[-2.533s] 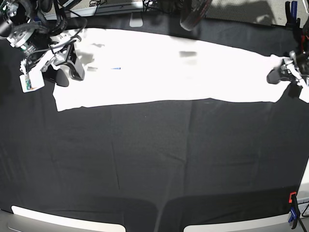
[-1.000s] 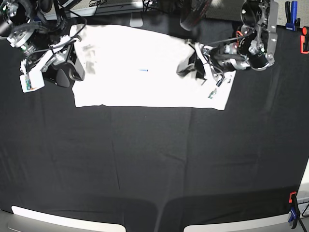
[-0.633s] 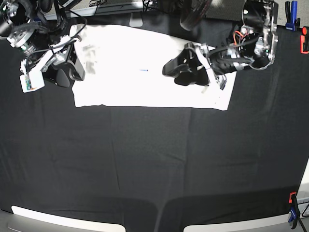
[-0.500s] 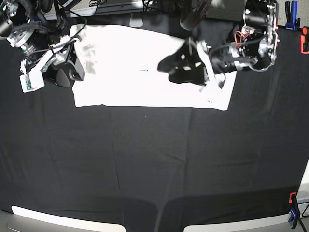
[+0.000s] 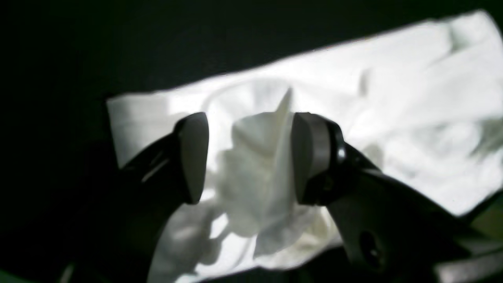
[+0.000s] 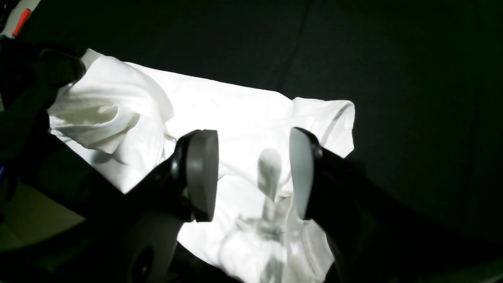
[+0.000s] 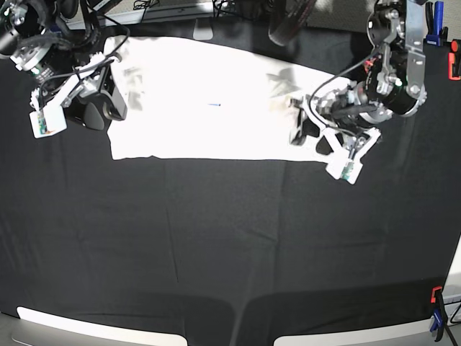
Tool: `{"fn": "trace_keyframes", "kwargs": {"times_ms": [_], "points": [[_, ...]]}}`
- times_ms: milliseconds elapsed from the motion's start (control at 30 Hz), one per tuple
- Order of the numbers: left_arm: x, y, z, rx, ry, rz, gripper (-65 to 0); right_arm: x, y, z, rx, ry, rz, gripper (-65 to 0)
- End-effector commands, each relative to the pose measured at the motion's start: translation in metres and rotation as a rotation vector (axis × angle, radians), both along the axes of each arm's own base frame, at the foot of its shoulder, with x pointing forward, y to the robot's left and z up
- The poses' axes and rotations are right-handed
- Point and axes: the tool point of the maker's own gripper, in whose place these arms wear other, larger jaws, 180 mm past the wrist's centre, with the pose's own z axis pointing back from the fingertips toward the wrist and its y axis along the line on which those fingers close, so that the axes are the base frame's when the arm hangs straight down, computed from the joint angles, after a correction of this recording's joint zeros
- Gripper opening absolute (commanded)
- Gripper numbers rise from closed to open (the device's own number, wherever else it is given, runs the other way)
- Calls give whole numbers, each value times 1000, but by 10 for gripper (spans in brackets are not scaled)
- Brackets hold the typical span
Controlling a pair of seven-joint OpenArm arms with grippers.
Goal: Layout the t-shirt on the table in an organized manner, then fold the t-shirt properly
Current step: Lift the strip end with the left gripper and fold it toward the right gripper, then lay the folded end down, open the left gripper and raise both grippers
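On my base view, reading left to right: the right end effector [image 7: 97, 108] sits at the far-left end of the shirt [image 7: 209, 101], over its short edge. In the right wrist view its two grey pads [image 6: 202, 175] stand well apart with nothing between them; only white cloth lies below, and a bunched fold of shirt [image 6: 106, 118] rises to the upper left of the pads.

The shirt lies as a long white band across the far part of the counter [image 7: 230, 252], plain side up (a small blue mark shows near its middle; I cannot read any print). Its near edge runs fairly straight. The counter is draped in black cloth, with most of its near half bare.

At the shirt's right end, the left end effector [image 7: 313, 137] is over the near-right corner, pointing back toward the cloth. In the left wrist view its pads [image 5: 194, 157] are spread wide, and a crumpled peak of shirt [image 5: 259, 165] stands in the gap. The cloth appears to touch the right pad only; I do not see it pinched.

A blue clamp [image 7: 435, 20] stands at the far-right counter edge, and another clamp [image 7: 436, 317] at the near-right corner.
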Motion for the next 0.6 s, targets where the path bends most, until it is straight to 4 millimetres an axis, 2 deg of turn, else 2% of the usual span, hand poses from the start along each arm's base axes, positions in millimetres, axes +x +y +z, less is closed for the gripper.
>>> {"fn": "trace_keyframes", "kwargs": {"times_ms": [0, 100, 200, 333, 433, 567], "points": [[4, -2, 9, -12, -25, -7, -334, 3, 4, 12, 9, -49, 18, -367], [-10, -9, 3, -43, 52, -40, -334, 3, 4, 12, 9, -50, 19, -367], [-21, -27, 10, -158, 59, -81, -334, 4, 4, 13, 11, -55, 18, -367], [-19, -37, 13, -229, 31, -80, -334, 5, 4, 16, 17, -70, 16, -367], [-20, -45, -2, -255, 58, -75, -334, 6, 4, 17, 20, -77, 15, -367], [-32, -57, -38, -261, 160, -91, -334, 6, 4, 17, 20, -76, 15, -367]]}}
